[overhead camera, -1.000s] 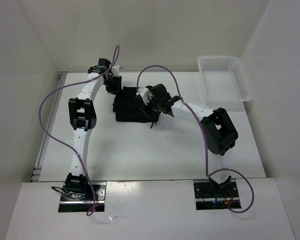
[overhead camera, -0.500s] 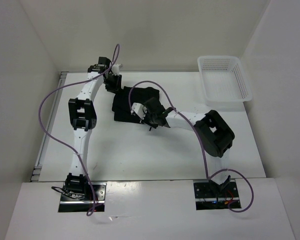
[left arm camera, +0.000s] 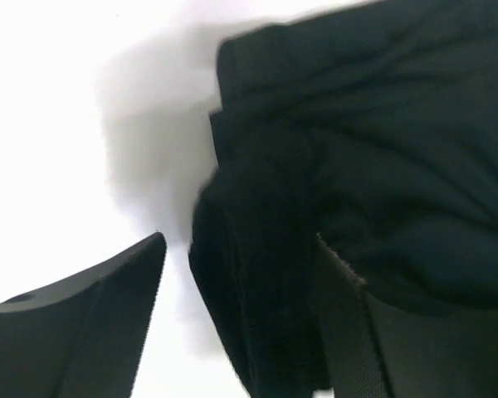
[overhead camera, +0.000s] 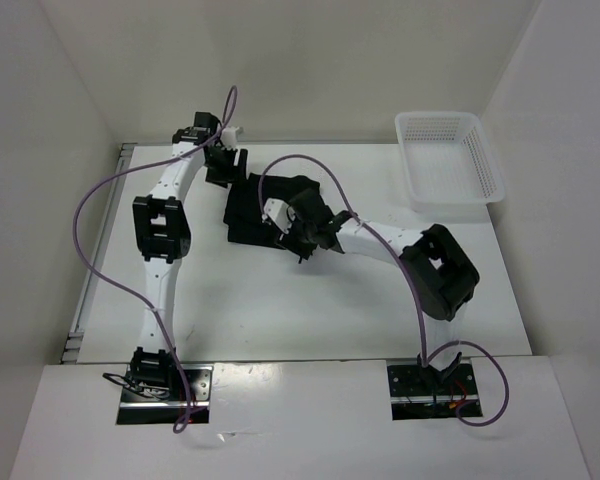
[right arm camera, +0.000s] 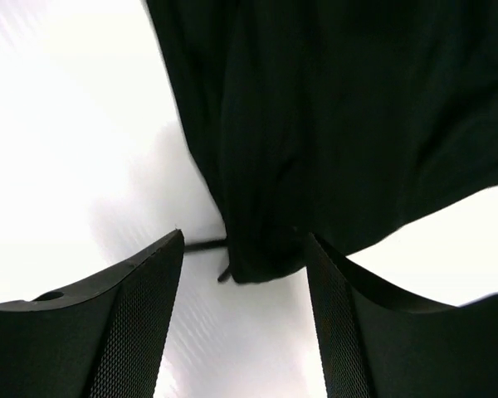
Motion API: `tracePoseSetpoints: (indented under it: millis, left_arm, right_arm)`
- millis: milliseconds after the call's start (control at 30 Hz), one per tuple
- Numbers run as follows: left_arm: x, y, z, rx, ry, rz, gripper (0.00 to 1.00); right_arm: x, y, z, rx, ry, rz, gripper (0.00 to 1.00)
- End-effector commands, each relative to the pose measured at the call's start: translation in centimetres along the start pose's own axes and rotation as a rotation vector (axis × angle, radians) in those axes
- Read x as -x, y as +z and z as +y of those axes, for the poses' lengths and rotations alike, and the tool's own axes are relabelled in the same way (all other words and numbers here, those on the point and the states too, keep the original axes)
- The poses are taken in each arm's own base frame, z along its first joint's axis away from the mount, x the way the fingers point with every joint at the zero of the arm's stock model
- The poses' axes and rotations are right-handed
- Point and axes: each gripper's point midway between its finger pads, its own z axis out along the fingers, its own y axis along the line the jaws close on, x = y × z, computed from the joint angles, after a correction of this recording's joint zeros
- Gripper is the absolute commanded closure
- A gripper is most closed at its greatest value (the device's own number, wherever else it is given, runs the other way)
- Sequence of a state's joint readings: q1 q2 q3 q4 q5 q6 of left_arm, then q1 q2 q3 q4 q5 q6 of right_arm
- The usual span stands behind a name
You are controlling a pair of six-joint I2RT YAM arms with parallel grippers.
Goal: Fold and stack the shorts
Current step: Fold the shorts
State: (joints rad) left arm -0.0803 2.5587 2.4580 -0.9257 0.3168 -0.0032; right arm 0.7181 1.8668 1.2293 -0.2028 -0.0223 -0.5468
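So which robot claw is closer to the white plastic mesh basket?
The right gripper, over the near edge of the black fabric shorts. The left gripper sits at their far left corner, farther from the white plastic mesh basket.

We see that the right end effector (right arm camera: 242, 239) has barely moved and is still over the near right part of the shorts (overhead camera: 250, 205). The right arm's elbow (overhead camera: 440, 270) has swung slightly toward the front of the bench (overhead camera: 280, 310). A second ago the shorts were a compact, squared block. They still lie much the same, with the near edge running slanted. The left arm (overhead camera: 160, 225) has shifted a touch, and its purple cable (overhead camera: 80, 215) bows further left.
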Motion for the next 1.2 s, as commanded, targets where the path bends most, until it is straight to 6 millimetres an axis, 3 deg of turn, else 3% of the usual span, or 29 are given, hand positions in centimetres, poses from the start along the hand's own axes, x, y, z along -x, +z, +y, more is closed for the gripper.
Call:
tracePoseSetpoints:
  millis: [0,33,67,100,167,233,267,300,367,400,433,500,533,700,767,900,1000,1033,1067,1167]
  left_arm:
    - [2.9,-6.5,-2.0,-0.025,0.032,-0.110,0.20]
    - [3.6,-8.3,-2.1,-0.018,0.037,-0.145,0.15]
    - [3.2,-8.9,-2.3,-0.018,0.035,-0.141,0.12]
    - [3.5,-10.6,-2.3,-0.010,0.036,-0.167,0.12]
    - [0.5,-9.4,-2.2,-0.016,0.009,-0.098,0.09]
    - [-1.3,-9.2,-2.5,-0.031,-0.003,-0.068,0.09]
    - [-3.6,-7.7,-2.2,-0.036,-0.026,-0.010,0.09]
    - [-3.8,-7.5,-2.4,-0.051,-0.026,-0.014,0.09]
    - [-4.9,-6.4,-2.2,-0.063,-0.035,0.009,0.09]
    - [-4.9,-6.2,-2.7,-0.068,-0.027,0.013,0.09]
    - [-5.2,-5.6,-3.0,-0.073,-0.024,0.027,0.09]
    - [-5.2,-5.2,-2.9,-0.073,-0.023,0.025,0.09]
    - [-5.4,-4.8,-3.2,-0.078,-0.019,0.036,0.09]
    - [-7.5,-3.3,-3.2,-0.076,-0.030,0.092,0.15]
    - [-9.2,-2.8,-3.1,-0.079,-0.046,0.133,0.25]
    - [-10.5,-2.3,-4.3,-0.109,-0.042,0.161,0.42]
    - [-11.0,-1.5,-4.9,-0.117,-0.031,0.178,0.59]
    - [-11.5,-1.0,-5.0,-0.108,-0.026,0.194,0.72]
    - [-11.5,-1.0,-4.8,-0.099,-0.025,0.195,0.76]
    - [-12.3,-1.2,-4.4,-0.072,-0.030,0.216,0.80]
  right_arm:
    - [8.2,-5.5,-3.7,-0.022,0.176,-0.249,0.34]
    - [8.4,-5.8,-4.2,-0.002,0.225,-0.263,0.34]
    - [9.1,-6.6,-5.9,0.019,0.281,-0.310,0.33]
    - [8.7,-6.1,-6.5,0.034,0.333,-0.309,0.33]
    - [8.7,-6.1,-9.4,0.024,0.465,-0.348,0.31]
    - [7.6,-4.2,-11.1,0.013,0.588,-0.335,0.31]
    - [7.5,-4.0,-13.5,-0.021,0.633,-0.357,0.31]
    - [6.2,-1.8,-14.1,-0.017,0.683,-0.329,0.31]
    - [6.8,-0.7,-17.0,-0.064,0.762,-0.356,0.31]
    - [5.9,0.2,-18.1,-0.084,0.797,-0.338,0.31]
    - [5.6,2.1,-18.8,-0.097,0.816,-0.324,0.31]
    - [5.1,3.5,-19.8,-0.112,0.833,-0.318,0.31]
    - [4.7,4.8,-19.8,-0.106,0.850,-0.305,0.31]
    - [2.7,7.2,-18.2,-0.070,0.908,-0.244,0.31]
    - [1.3,7.5,-18.1,-0.083,0.932,-0.216,0.31]
    - [-0.6,8.0,-18.8,-0.146,0.961,-0.179,0.31]
    - [-0.8,8.9,-19.2,-0.164,0.980,-0.180,0.46]
    - [-1.3,9.2,-19.2,-0.174,0.983,-0.169,0.59]
    - [-1.6,9.7,-19.3,-0.183,0.984,-0.165,0.65]
    - [-0.6,9.5,-20.2,-0.188,0.998,-0.194,0.86]
